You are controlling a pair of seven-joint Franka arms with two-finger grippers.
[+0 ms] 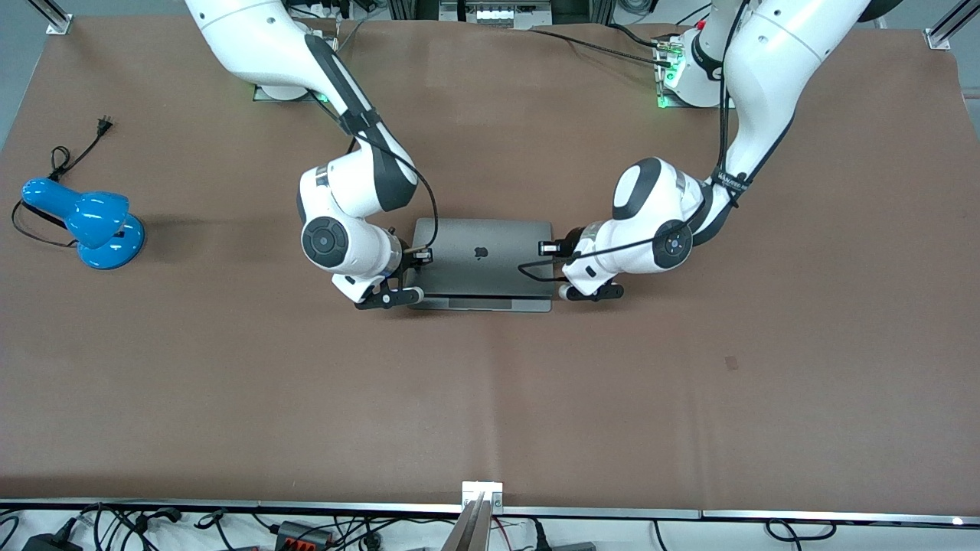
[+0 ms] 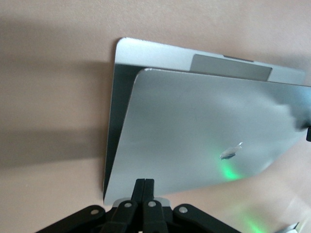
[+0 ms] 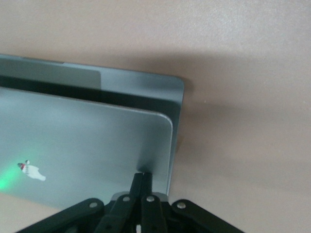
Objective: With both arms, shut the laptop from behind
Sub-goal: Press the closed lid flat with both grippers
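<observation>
The laptop lies mid-table between the two arms, its front strip with the trackpad nearest the front camera and the lid, logo up, tipped well down over the keyboard with only a narrow wedge open. At the lid's corner toward the right arm's end, the right gripper has its fingers pressed together, their tips against the lid's back near its edge. At the matching corner toward the left arm's end, the left gripper is likewise pinched flat, fingers touching the lid. Closing looks nearly done; to finish well, both arms should press down evenly and slowly, so the lid does not twist on its hinge, and ease off as it meets the base rather than bearing down hard. Farther toward the right arm's end, well apart, stands a blue lamp, unplugged.
</observation>
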